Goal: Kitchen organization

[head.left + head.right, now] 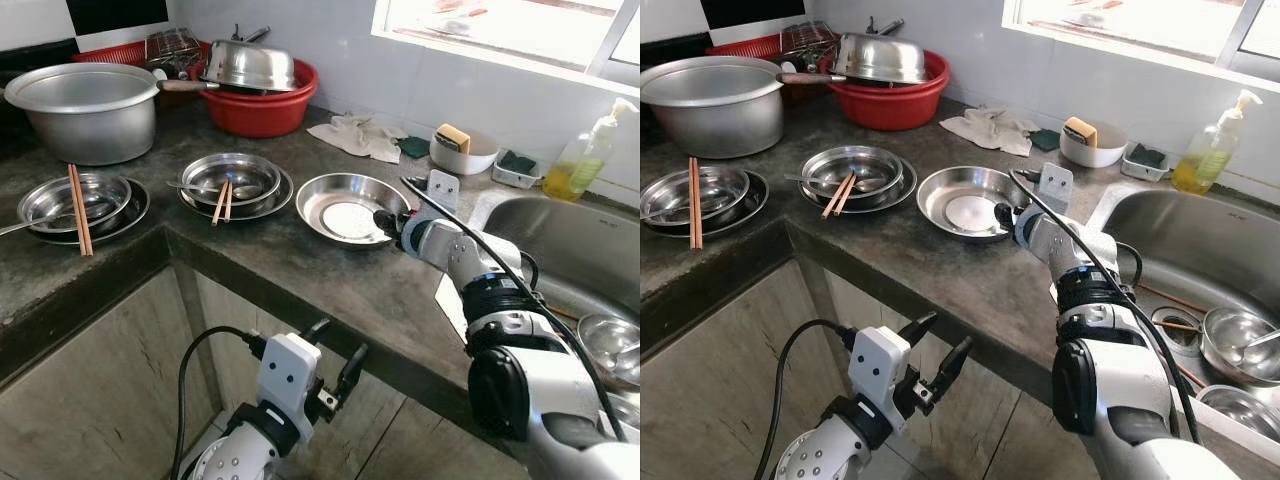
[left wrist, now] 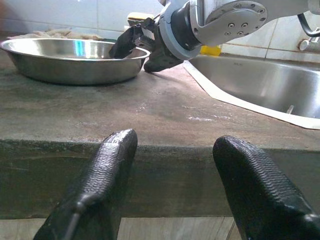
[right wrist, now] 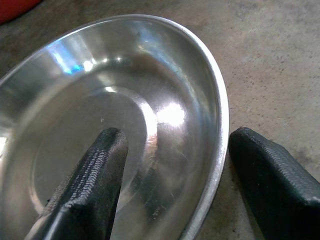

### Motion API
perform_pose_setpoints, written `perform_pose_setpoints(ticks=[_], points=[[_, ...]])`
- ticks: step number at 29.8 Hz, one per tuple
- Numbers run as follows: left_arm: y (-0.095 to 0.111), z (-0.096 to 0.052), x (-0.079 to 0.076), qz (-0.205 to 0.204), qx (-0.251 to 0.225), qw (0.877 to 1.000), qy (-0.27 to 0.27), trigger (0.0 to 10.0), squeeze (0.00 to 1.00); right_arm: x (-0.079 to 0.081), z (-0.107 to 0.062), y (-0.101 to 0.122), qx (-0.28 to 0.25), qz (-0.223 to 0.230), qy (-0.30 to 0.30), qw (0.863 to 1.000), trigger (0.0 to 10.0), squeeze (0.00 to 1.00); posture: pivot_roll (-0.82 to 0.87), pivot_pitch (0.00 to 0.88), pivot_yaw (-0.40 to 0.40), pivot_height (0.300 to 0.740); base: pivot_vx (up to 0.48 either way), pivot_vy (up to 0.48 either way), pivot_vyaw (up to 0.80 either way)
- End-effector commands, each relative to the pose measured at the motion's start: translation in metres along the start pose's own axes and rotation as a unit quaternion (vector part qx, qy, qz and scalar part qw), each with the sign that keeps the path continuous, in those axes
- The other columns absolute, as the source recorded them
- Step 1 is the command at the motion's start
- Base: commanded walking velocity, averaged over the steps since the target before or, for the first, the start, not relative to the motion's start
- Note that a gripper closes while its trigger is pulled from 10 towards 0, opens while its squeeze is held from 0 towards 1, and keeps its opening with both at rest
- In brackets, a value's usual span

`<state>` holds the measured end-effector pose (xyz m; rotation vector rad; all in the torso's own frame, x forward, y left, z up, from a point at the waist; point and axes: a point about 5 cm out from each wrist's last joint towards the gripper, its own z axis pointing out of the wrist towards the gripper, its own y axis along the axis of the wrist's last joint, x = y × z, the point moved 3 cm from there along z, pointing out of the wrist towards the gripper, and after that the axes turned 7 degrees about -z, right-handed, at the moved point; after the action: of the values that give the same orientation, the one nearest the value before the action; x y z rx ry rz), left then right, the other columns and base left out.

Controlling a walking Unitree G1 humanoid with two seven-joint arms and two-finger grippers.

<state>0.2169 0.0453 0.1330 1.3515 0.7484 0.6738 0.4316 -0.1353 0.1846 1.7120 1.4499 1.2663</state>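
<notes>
An empty steel dish point(image 1: 345, 205) sits on the dark stone counter point(image 1: 330, 290) near the sink. My right gripper point(image 1: 385, 222) is open at the dish's near right rim. In the right wrist view it straddles that rim point(image 3: 220, 130), one finger point(image 3: 95, 175) inside the dish and the other outside on the counter. My left gripper point(image 1: 335, 365) hangs open below the counter's front edge with nothing between its fingers point(image 2: 105, 170). It faces the counter edge point(image 2: 165, 150), with the dish point(image 2: 65, 60) beyond.
To the left are two stacks of steel bowls on plates with chopsticks point(image 1: 230, 185) point(image 1: 80, 205). Behind them are a big pot point(image 1: 90, 105) and a red basin point(image 1: 260, 105) with a steel lid. A cloth point(image 1: 355, 135), sponge bowl point(image 1: 462, 150) and soap bottle point(image 1: 585, 155) line the wall. The sink point(image 1: 560, 250) holds bowls.
</notes>
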Motion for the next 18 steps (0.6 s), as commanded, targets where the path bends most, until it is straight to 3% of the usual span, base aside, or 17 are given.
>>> perform_pose_setpoints(ticks=[1, 2, 3, 5, 6, 18], points=[[0.0048, 0.0002, 0.0006, 0.009, -0.01, 1.0, 0.002, 10.0, 0.0, 0.0009, 0.0012, -0.0047, 0.018, 0.006, 0.002, 1.0, 10.0, 0.0, 0.06, 0.046, -0.12, 0.74, 0.0, 0.0, 0.0], [0.0051, 0.0001, 0.0013, 0.011, -0.011, 1.0, 0.003, 10.0, 0.0, 0.002, 0.0016, -0.0058, 0.024, 0.004, 0.002, 1.0, 3.0, 0.0, 0.06, 0.045, -0.122, 0.74, 0.0, 0.0, 0.0], [0.0053, 0.0001, 0.0017, 0.011, -0.011, 1.0, 0.004, 10.0, 0.0, 0.0026, 0.0018, -0.0063, 0.026, 0.005, 0.002, 1.0, 1.1, 0.0, 0.06, 0.045, -0.121, 0.74, 0.0, 0.0, 0.0], [0.0054, 0.0002, 0.0018, 0.012, -0.011, 1.0, 0.004, 10.0, 0.0, 0.0029, 0.0021, -0.0062, 0.027, 0.008, 0.003, 1.0, 1.1, 0.0, 0.06, 0.045, -0.121, 0.74, 0.0, 0.0, 0.0], [0.0056, 0.0004, 0.0019, 0.013, -0.011, 1.0, 0.004, 10.0, 0.0, 0.0034, 0.0027, -0.0064, 0.03, 0.008, 0.002, 1.0, 0.0, 0.0, 0.06, 0.045, -0.121, 0.74, 0.0, 0.0, 0.0], [0.0068, 0.0014, 0.0037, 0.018, -0.014, 1.0, 0.008, 10.0, 0.0, 0.0021, 0.0036, -0.0074, 0.036, 0.033, -0.003, 0.999, 0.0, 0.0, 0.06, 0.043, -0.12, 0.74, 0.0, 0.0, 0.0]])
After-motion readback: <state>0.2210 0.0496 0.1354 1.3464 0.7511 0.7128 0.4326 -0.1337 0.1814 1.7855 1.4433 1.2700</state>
